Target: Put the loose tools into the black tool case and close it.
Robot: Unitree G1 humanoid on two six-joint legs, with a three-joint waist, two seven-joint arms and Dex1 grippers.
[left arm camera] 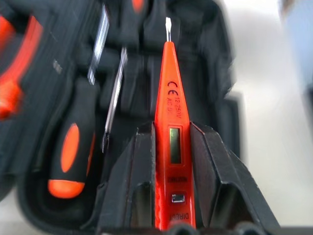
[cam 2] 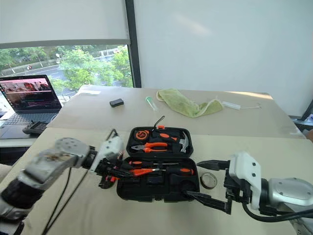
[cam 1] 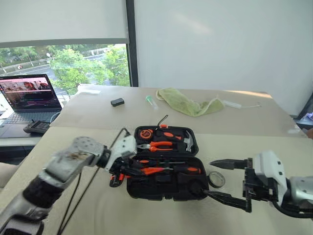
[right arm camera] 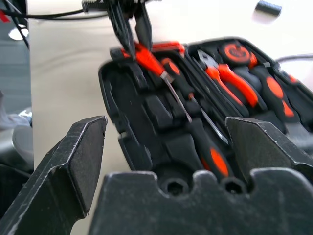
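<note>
The left hand (cam 1: 119, 172) is clamped on the thin red tester screwdriver (left arm camera: 172, 137), holding it by the handle end at the left edge of the black tool case (cam 1: 164, 183), which lies open on the worktop (cam 1: 146, 210). The blade points across the case's front half, over a seated orange-and-black screwdriver (left arm camera: 68, 156). The likely failure is there: the tester could land on that screwdriver rather than in its own slot, then stop the lid from shutting. Just right of the case lies the small tape roll (cam 1: 216, 179), still loose. Further right, the right hand (cam 1: 222, 178) gapes wide with nothing in it; swinging in, it could knock the roll away.
</note>
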